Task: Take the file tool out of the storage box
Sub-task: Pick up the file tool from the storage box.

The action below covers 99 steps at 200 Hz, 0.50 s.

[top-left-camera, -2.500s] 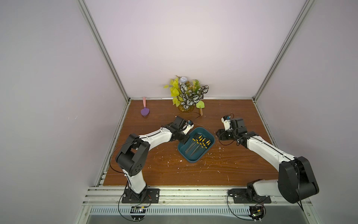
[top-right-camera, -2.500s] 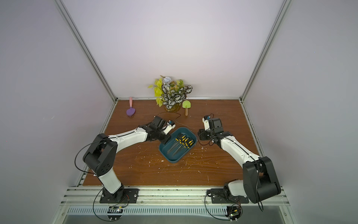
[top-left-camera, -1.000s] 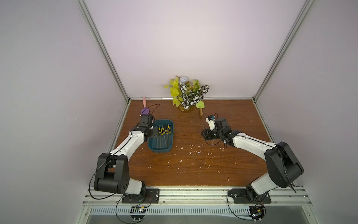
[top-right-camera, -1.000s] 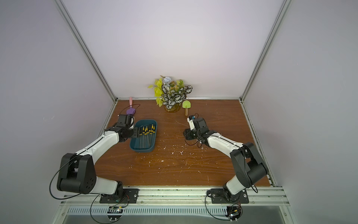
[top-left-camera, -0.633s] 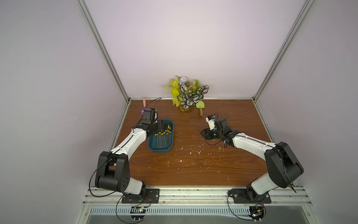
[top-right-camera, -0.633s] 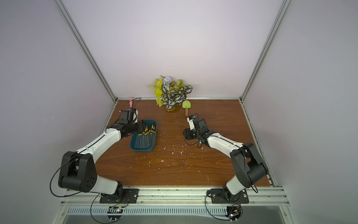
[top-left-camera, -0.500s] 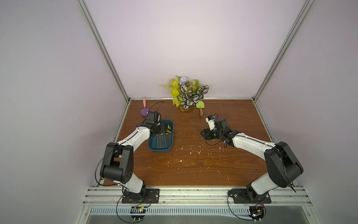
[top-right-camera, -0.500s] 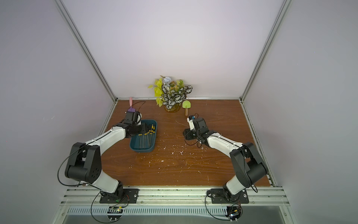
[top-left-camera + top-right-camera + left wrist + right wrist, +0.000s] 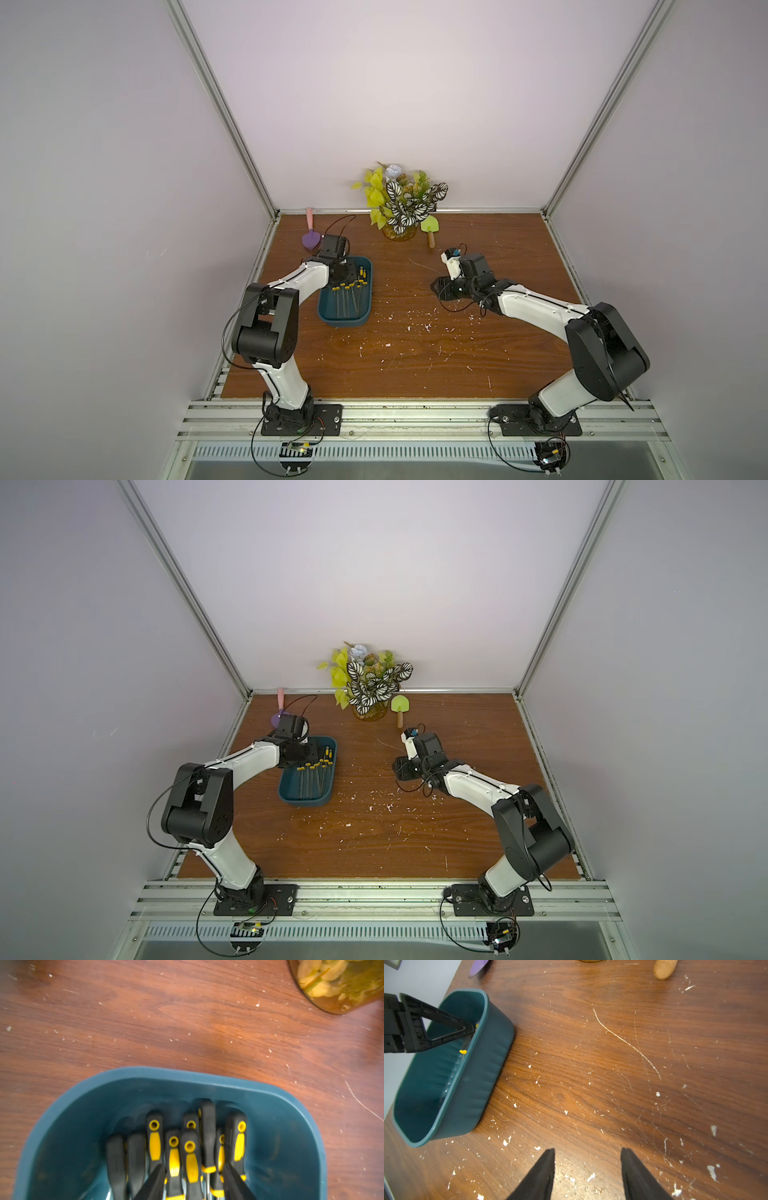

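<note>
Our left claw [image 9: 194, 1183] hangs inside the far end of the storage box [image 9: 187, 1071]. Its jaws stand apart, astride several black-and-yellow handles, and we see no pinch on any of them yet. The file tools [image 9: 191, 1160] lie side by side along the box's length, handles toward the back edge of the worktop [image 9: 415, 353] and thin blades toward its front edge. The claw therefore stands right over the handle end, with its jaws set across the tools' long axis. The box sits by the worktop's left edge, nearer the back-left corner. Our right claw [image 9: 587, 1169] is released and empty over bare wood, well apart from the box, so we judge the pick falls to the left arm.
</note>
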Tool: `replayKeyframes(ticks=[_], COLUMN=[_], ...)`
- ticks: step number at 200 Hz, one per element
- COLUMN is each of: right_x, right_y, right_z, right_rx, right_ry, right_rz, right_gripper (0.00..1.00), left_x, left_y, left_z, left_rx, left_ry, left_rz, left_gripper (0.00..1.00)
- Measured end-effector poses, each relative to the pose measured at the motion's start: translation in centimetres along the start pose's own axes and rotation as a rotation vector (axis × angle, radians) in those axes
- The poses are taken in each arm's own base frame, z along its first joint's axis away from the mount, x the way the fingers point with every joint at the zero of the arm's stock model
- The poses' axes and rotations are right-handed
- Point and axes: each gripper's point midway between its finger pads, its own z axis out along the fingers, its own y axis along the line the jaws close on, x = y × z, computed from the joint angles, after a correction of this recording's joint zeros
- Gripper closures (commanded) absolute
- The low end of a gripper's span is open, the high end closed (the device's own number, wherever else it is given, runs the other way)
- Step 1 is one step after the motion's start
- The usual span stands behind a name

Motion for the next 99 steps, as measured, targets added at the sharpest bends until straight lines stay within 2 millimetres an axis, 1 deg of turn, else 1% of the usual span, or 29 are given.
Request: replayKeyframes(ticks=[27, 47, 53, 57, 77, 99], right_x=[0.6, 0.9, 1.0, 1.0, 1.0, 1.1], right_y=[-0.3, -0.5, -0.5, -0.5, -0.5, -0.5], right_z=[0.5, 0.8, 0.8, 0.8, 0.8, 0.8], right_rx=[0.008, 0.012, 0.012, 0.012, 0.013, 0.013], right_ry=[0.022, 0.032, 0.034, 0.035, 0.035, 0.037], right_rz=[0.000, -0.001, -0.001, -0.001, -0.001, -0.001], right_gripper=[0.44, 0.43, 0.44, 0.44, 0.44, 0.44], left_x=[0.4, 0.8, 0.8, 0.9, 1.0, 0.9], left_y=[0.2, 0.3, 0.3, 0.3, 0.5, 0.5], left_z=[0.9, 1.1, 1.2, 1.2, 1.3, 1.3], left_rx=[-0.018, -0.027, -0.029, -0.031, -0.044, -0.054], left_ry=[0.018, 0.029, 0.030, 0.031, 0.037, 0.038], left_rz=[0.004, 0.006, 0.008, 0.008, 0.018, 0.019], left_gripper=[0.56, 0.57, 0.59, 0.62, 0.85, 0.94])
